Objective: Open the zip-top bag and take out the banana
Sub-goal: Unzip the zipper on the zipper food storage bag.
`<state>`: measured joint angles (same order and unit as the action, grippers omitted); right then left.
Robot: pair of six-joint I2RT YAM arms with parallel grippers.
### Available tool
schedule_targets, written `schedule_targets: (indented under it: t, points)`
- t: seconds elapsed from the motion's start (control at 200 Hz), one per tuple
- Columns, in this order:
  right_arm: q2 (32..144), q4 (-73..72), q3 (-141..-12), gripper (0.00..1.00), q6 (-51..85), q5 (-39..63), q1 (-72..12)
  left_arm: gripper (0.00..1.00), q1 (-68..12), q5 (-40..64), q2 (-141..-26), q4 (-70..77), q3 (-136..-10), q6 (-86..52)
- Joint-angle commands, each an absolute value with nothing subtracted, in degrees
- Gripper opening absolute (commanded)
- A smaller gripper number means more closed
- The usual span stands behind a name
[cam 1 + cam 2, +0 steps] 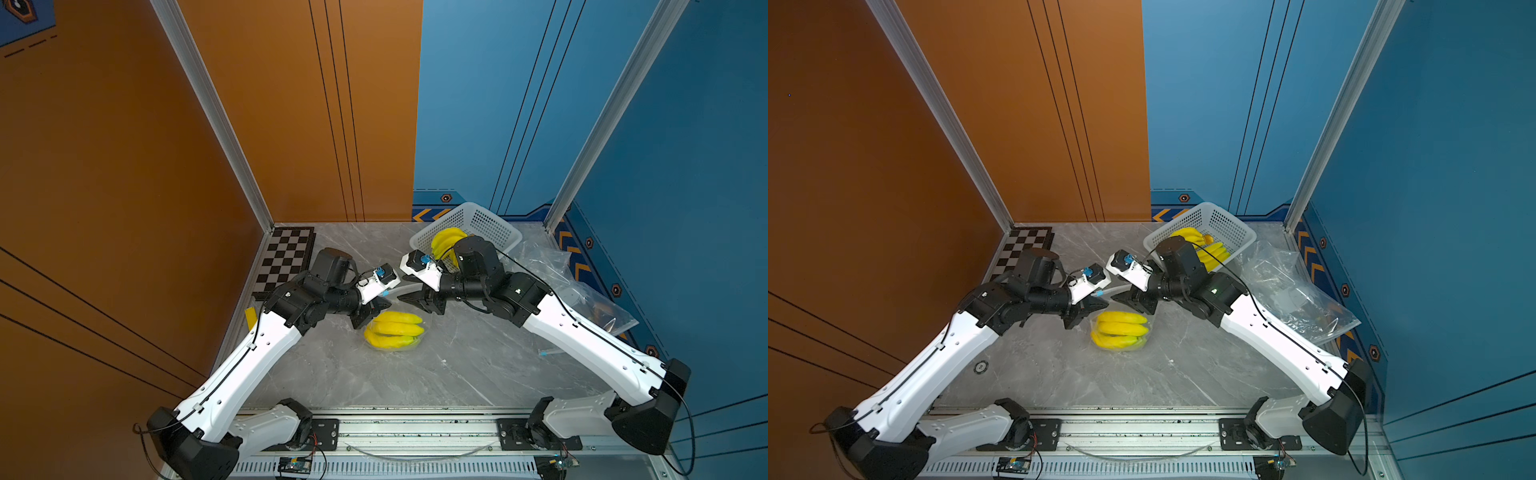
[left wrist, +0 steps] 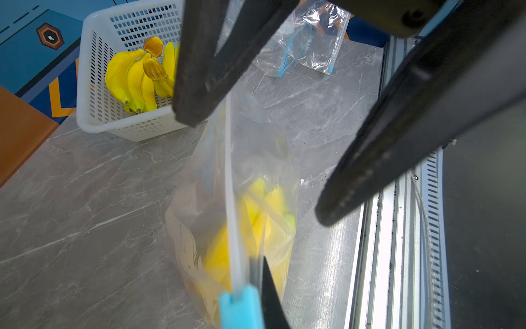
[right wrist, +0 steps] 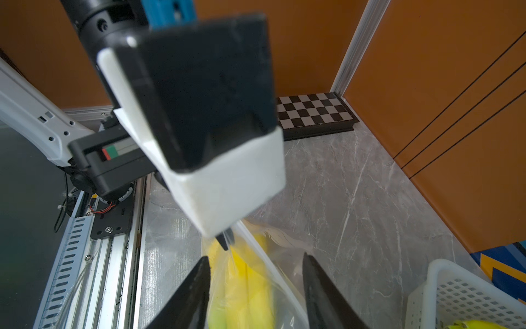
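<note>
Left wrist view: left hand (image 2: 260,273) pinched on zip-top bag (image 2: 199,199) beside blue slider (image 2: 240,307), right hand (image 2: 260,163) apart astride the zip, which looks unopened, banana (image 2: 256,216) inside.

The right gripper (image 3: 256,257) has its two black fingers (image 3: 193,293) spread apart, and the zip-top bag (image 3: 284,293) is between them. One finger touches the side of the bag. The yellow banana (image 3: 242,287) shows through the clear plastic. The left gripper (image 3: 226,240) looks big and blurry, with a black and white body. Its tips are closed, pinching the top edge of the bag. Under the bag is the gray table (image 3: 355,185). A checkerboard (image 3: 313,112) lies in the corner by the orange wall (image 3: 455,85). A white basket (image 3: 455,287) stands near the bag.
</note>
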<state>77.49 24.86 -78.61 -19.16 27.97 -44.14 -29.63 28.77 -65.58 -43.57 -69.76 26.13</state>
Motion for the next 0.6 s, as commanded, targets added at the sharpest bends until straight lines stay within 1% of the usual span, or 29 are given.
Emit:
schedule_targets:
  t: [0.0, 0.24, 0.28, 0.36, 0.445, 0.475, 0.501, 0.526, 0.596]
  points:
    - [77.5, 23.1, -77.4, 0.52, -19.0, 33.6, -42.8, 0.00, -29.1, 31.1, -65.3, -44.8, -69.8, 27.6]
    - [79.1, 21.9, -75.8, 0.46, -18.3, 35.6, -42.8, 0.00, -29.2, 31.6, -65.0, -44.8, -69.9, 27.3]
    - [79.3, 21.6, -75.7, 0.43, -18.1, 35.6, -42.8, 0.00, -29.2, 31.6, -64.9, -44.9, -69.9, 27.3]
    - [80.0, 21.4, -75.9, 0.30, -17.8, 35.3, -42.8, 0.00, -29.1, 31.6, -64.5, -45.1, -69.8, 27.4]
    - [80.0, 21.1, -76.1, 0.10, -17.8, 34.8, -42.6, 0.00, -29.0, 31.6, -64.1, -45.1, -69.6, 27.3]
    - [79.8, 21.0, -76.0, 0.00, -17.6, 34.7, -42.6, 0.00, -29.0, 31.6, -63.9, -45.1, -69.6, 27.1]
    - [79.7, 20.9, -76.0, 0.00, -17.3, 34.6, -42.5, 0.00, -28.9, 31.3, -63.7, -45.1, -69.6, 26.9]
    - [79.6, 20.7, -76.0, 0.00, -16.9, 34.4, -42.5, 0.04, -28.9, 31.0, -63.5, -44.8, -69.5, 26.4]
    - [79.3, 20.7, -75.5, 0.00, -16.2, 34.8, -42.3, 0.21, -28.2, 31.2, -62.6, -43.0, -68.7, 24.3]
